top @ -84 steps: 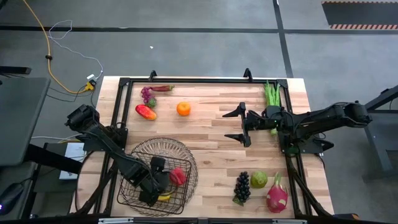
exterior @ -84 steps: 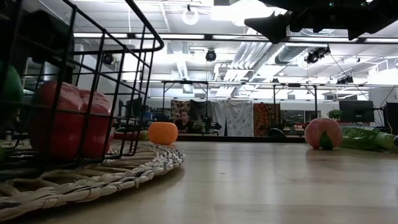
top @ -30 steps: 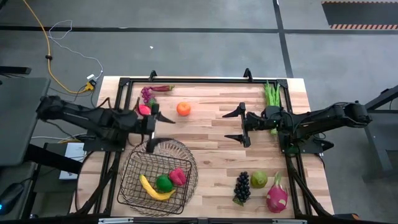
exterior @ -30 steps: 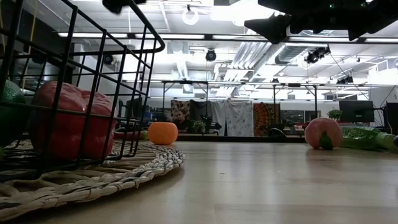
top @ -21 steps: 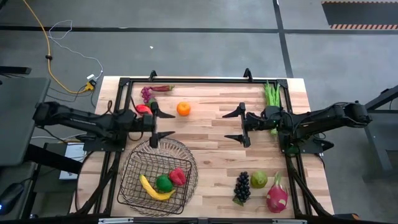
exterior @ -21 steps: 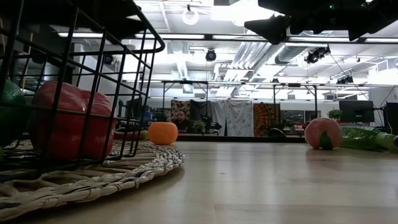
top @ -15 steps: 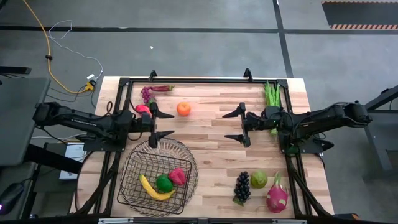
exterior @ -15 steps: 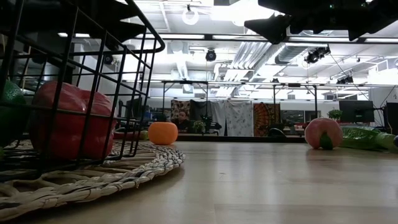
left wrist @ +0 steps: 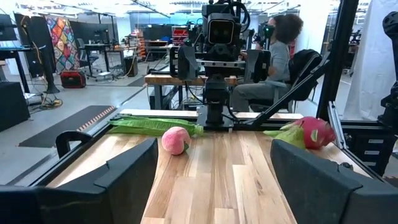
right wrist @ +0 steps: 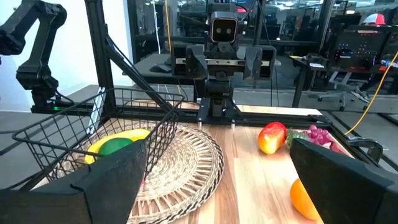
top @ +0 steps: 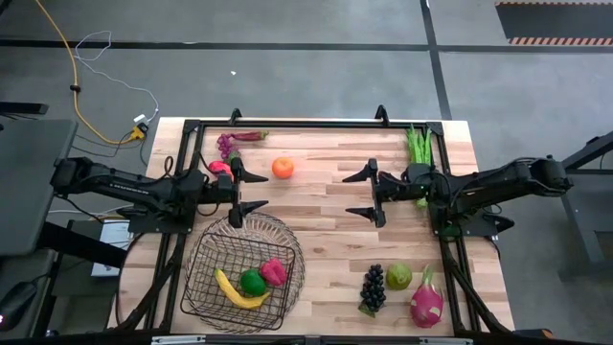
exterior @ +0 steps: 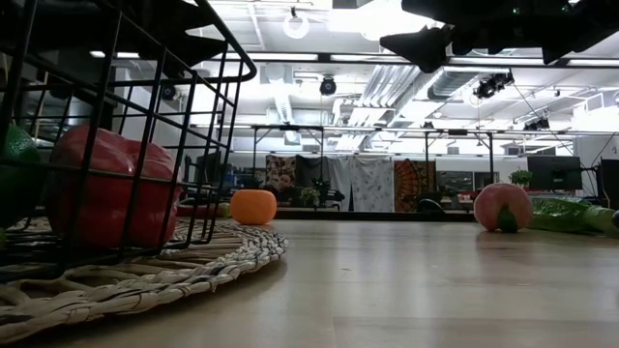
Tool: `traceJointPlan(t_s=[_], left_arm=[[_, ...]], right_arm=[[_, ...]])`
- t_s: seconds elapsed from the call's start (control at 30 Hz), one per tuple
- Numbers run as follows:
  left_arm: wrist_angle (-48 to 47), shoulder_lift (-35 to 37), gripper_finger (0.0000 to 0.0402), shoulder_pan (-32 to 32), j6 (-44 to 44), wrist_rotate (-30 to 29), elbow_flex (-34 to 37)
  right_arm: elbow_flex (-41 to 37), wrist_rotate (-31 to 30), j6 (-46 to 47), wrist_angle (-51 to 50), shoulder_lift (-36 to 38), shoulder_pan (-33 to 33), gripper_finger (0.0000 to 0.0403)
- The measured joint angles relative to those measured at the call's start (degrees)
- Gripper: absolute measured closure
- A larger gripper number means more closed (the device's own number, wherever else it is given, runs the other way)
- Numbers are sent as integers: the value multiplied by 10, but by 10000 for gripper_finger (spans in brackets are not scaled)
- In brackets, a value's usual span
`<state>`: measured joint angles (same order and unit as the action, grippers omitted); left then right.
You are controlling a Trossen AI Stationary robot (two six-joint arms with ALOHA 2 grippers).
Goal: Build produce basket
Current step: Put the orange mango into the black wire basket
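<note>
The wire basket stands on a woven mat near the table's front left. In it lie a banana, a lime and a red fruit. My left gripper hovers open and level just beyond the basket's far rim, with the mango partly hidden beside it. My right gripper hangs open at mid-table, facing it. Orange, purple grapes and a leafy green vegetable lie at the far side. The peach lies under my right arm.
Dark grapes, a green pear and a dragon fruit lie near the front right corner. A black frame runs along the table's edges. Bare wood lies between the two grippers. A person sits beyond the table.
My left gripper has risen and tipped level just beyond the basket's far rim, staying open. It has held still for the last half second. The lime has been set down in the basket.
</note>
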<state>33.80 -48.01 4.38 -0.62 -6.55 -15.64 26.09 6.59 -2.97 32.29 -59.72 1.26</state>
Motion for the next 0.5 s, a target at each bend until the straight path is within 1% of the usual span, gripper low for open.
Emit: traceJointPlan(t_s=[0.5], left_arm=[[0, 0, 103, 0, 0, -1, 0]], right_arm=[[0, 0, 5, 1, 0, 0, 16]])
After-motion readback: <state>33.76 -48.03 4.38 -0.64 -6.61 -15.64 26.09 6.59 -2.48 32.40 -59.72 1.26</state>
